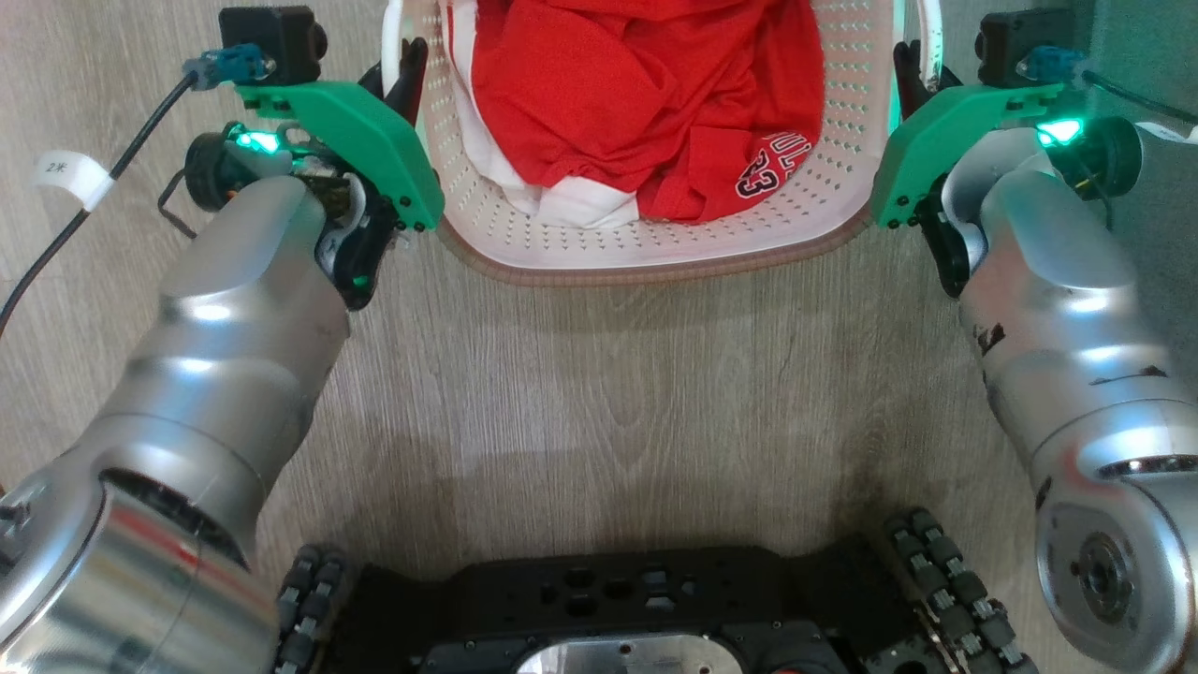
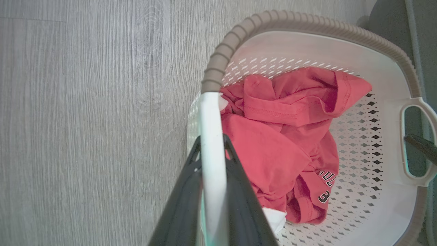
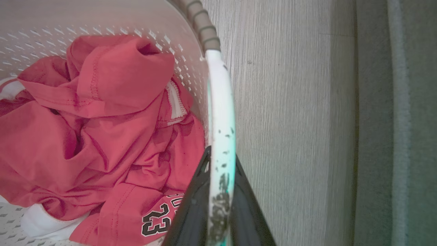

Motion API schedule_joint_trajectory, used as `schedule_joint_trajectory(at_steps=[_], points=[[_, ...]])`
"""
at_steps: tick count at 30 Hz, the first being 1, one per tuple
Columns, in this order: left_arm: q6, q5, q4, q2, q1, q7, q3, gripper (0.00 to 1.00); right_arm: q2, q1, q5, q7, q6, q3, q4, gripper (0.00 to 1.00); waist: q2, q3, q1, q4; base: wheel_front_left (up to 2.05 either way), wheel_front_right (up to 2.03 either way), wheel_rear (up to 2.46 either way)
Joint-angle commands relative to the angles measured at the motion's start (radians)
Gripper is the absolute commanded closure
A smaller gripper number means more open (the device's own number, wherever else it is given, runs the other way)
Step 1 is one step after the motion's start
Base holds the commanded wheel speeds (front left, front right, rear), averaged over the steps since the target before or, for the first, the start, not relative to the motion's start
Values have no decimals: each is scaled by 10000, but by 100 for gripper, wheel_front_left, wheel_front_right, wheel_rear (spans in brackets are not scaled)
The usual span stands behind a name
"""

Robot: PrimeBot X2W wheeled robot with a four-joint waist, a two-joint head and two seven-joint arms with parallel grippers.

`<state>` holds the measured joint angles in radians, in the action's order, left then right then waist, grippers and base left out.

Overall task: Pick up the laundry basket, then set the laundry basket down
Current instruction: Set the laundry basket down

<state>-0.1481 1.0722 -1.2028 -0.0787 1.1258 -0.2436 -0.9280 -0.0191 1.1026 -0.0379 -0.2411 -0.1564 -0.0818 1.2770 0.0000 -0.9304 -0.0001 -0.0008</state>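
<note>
The laundry basket (image 1: 655, 245) is cream-white and perforated with a brown ribbed rim, and it sits at the top centre of the head view. A crumpled red jersey (image 1: 646, 103) with white trim lies inside it. My left gripper (image 1: 408, 73) is shut on the basket's left white handle (image 2: 212, 123), which runs between its dark fingers (image 2: 184, 198). My right gripper (image 1: 906, 73) is shut on the right handle (image 3: 222, 112), whose white plastic is scuffed dark near the fingers (image 3: 245, 205). In the left wrist view a dark right fingertip (image 2: 421, 145) crosses the far handle. Whether the basket touches the floor is unclear.
Grey wood-look floor (image 1: 599, 393) lies all around. My black wheeled base (image 1: 646, 608) is at the bottom centre. A dark cable with a white tag (image 1: 70, 178) hangs at the left. A grey-green mat (image 3: 392, 119) borders the floor just right of the basket.
</note>
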Motion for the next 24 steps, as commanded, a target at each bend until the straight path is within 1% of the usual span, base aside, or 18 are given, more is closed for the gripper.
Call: schedule_joint_trajectory(at_steps=[1,3,9,18,22,23,24], points=[[174,-71,-277,-856,-40,-165,210,100,-380,-417,-186,99,257,-299,138,100,0,-10,1,8,0,0,0],[174,-50,-289,-821,-82,-173,198,100,-345,-457,-544,120,257,-659,138,100,0,13,1,6,0,0,0],[174,113,-291,-710,-183,-141,114,100,-317,-531,-1043,202,257,-1152,125,100,0,111,1,68,0,0,0],[174,413,-294,-651,-177,32,-38,100,-313,-572,-853,200,257,-967,134,100,0,161,1,148,0,0,0],[174,598,-209,-639,-192,264,-98,100,-313,-564,-673,162,257,-810,135,100,0,173,1,188,0,0,0],[174,689,-157,-627,-193,276,-67,84,-313,-522,-579,88,257,-684,136,66,0,172,1,212,0,0,0],[174,780,-109,-599,-211,388,-62,2,-313,-506,-407,32,257,-525,136,0,0,176,1,246,0,0,0]])
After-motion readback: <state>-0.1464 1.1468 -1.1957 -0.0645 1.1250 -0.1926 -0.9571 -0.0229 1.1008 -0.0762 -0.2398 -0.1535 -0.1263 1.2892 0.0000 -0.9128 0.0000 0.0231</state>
